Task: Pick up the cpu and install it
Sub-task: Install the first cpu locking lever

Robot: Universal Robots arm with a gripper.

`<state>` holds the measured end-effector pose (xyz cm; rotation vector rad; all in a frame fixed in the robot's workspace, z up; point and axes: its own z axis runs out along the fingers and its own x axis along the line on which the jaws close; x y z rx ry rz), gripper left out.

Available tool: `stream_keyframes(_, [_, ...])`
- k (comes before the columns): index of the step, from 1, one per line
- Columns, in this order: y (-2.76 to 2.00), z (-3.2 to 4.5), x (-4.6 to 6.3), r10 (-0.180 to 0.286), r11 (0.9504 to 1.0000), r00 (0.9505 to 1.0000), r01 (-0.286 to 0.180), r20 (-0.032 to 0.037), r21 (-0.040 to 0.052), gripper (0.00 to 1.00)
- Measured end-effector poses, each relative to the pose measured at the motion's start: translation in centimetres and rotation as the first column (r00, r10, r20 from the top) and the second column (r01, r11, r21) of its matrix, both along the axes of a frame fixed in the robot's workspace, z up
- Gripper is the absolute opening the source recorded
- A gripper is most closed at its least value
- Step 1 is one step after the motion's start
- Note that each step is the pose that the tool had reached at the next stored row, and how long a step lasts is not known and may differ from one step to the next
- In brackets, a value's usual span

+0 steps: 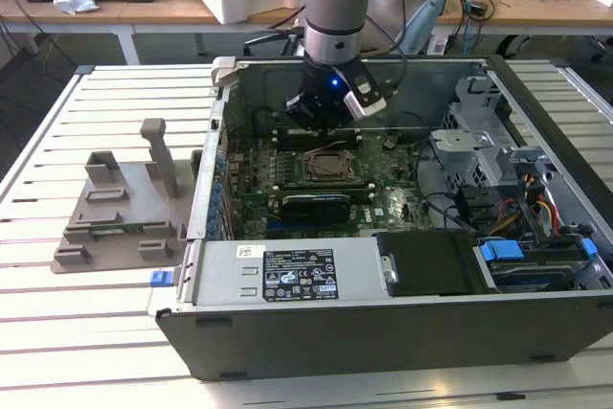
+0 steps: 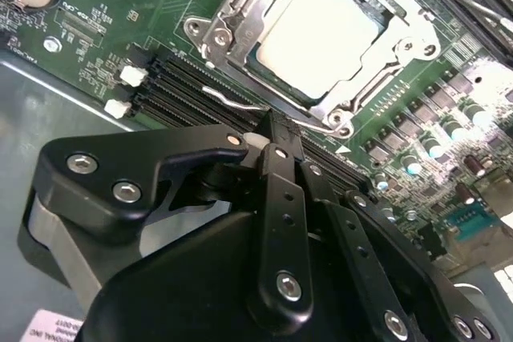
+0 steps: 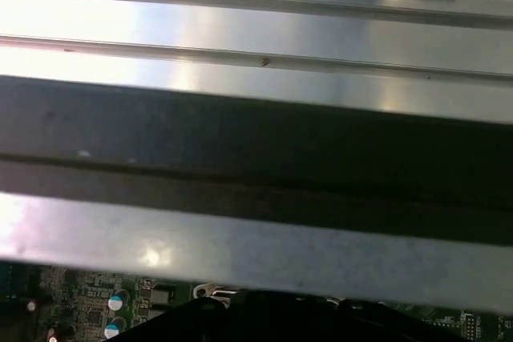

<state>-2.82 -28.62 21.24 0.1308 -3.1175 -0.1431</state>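
Note:
The cpu, a flat square chip with a silver-white top, lies in the motherboard socket inside the open computer case, framed by the socket's metal bracket. My gripper hangs inside the case just above the board, beside the socket. In the second wrist view its black fingers come together at the tip with nothing between them, close to the thin silver socket lever and the dark memory slots. The gripper does not touch the cpu.
The case's walls ring the board. Drive bays and cables crowd the exterior view's right. A grey moulded tray with upright posts stands on the slatted table at the exterior view's left. A graphics card lies near the socket.

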Motion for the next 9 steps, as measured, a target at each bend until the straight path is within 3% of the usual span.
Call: stream_keyframes(9, [0.0, -0.53, 1.2, 0.0, 1.0, 1.0, 0.0, -0.0003, -0.0001, 0.11])
